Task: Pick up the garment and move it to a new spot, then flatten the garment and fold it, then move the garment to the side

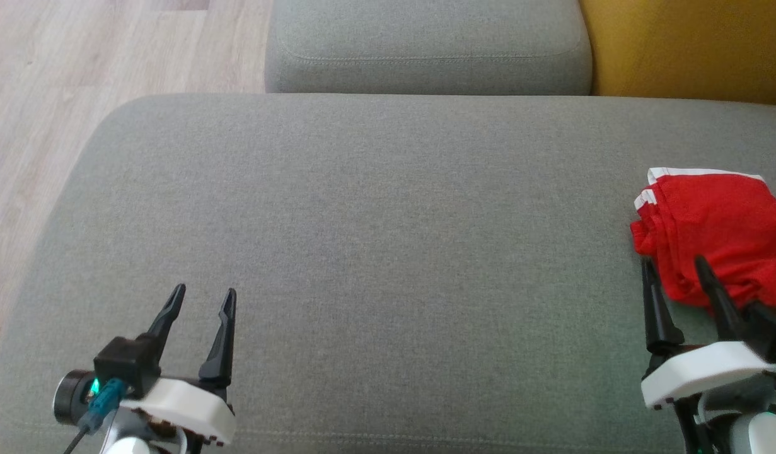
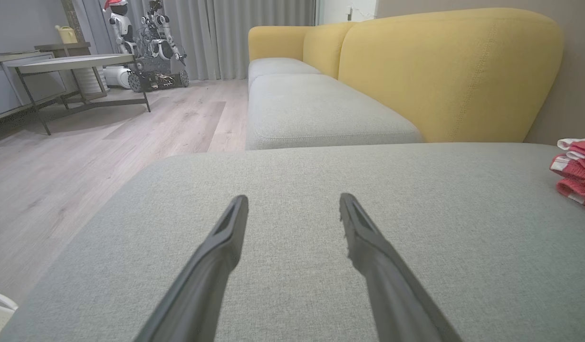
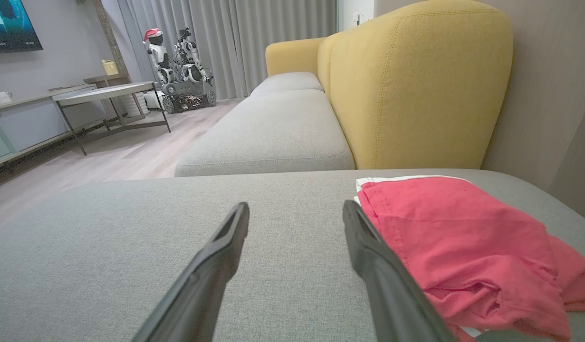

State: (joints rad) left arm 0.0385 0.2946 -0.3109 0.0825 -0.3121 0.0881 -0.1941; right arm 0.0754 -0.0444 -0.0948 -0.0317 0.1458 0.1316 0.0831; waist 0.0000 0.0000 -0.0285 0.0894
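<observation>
While you scan the grey woven cushion (image 1: 388, 252) beside pale wood floor (image 1: 110, 50), red garment (image 1: 715, 221) lies far right; left gripper (image 1: 205, 290) & right gripper (image 1: 672, 261) gape wide, both empty.

Left gripper (image 1: 205, 290): two long black tapered fingers (image 1: 219, 343); white housing (image 1: 186, 408) with a notched lower edge; boxy black camera block (image 1: 126, 362); green light (image 1: 96, 384); teal connector (image 1: 104, 400); thin black cable (image 1: 75, 441). Right gripper (image 1: 672, 260): matching black fingers, white housing.

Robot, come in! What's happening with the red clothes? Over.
Left gripper open, empty. Right gripper open, beside red garment. Garment lies folded on grey cushion, right side. Nothing in the way.
</observation>
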